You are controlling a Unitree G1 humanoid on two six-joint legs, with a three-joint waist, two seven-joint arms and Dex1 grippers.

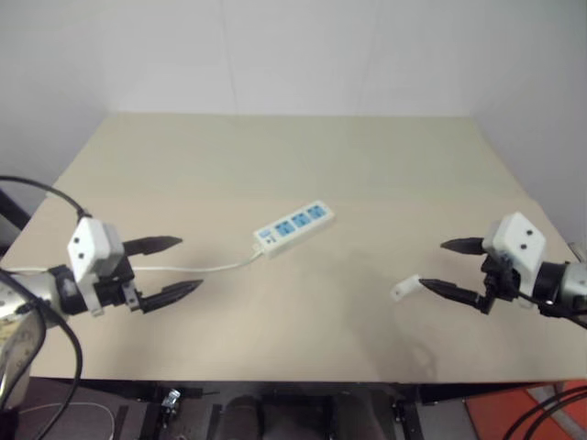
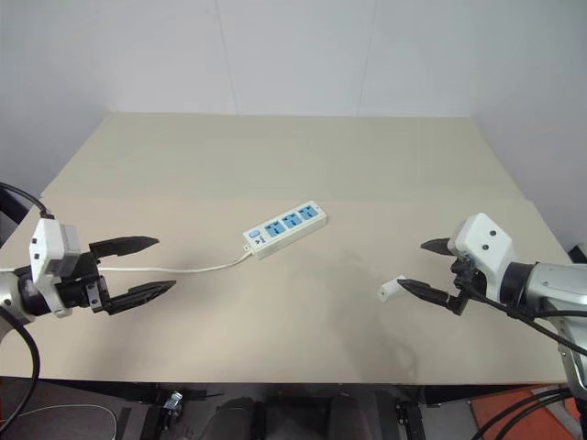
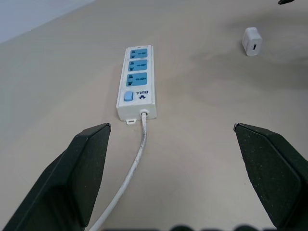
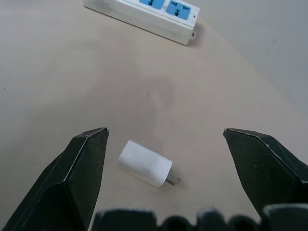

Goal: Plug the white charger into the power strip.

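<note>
The power strip (image 1: 293, 226) lies at the table's middle, a long white bar with three blue socket panels, its thin white cord (image 1: 197, 268) running off to the left. The white charger (image 1: 404, 288) lies on its side on the table at the right, its metal prongs showing (image 4: 145, 163). My right gripper (image 1: 448, 267) hovers open just right of the charger, apart from it. My left gripper (image 1: 174, 268) hangs open over the cord at the left, well short of the strip (image 3: 136, 82). Both grippers are empty.
The beige table (image 1: 303, 165) stretches back to a white wall. Its front edge (image 1: 275, 378) runs just below both grippers. Black cables (image 1: 55, 348) hang off the left arm, and an orange object (image 1: 514, 412) sits below the table at the right.
</note>
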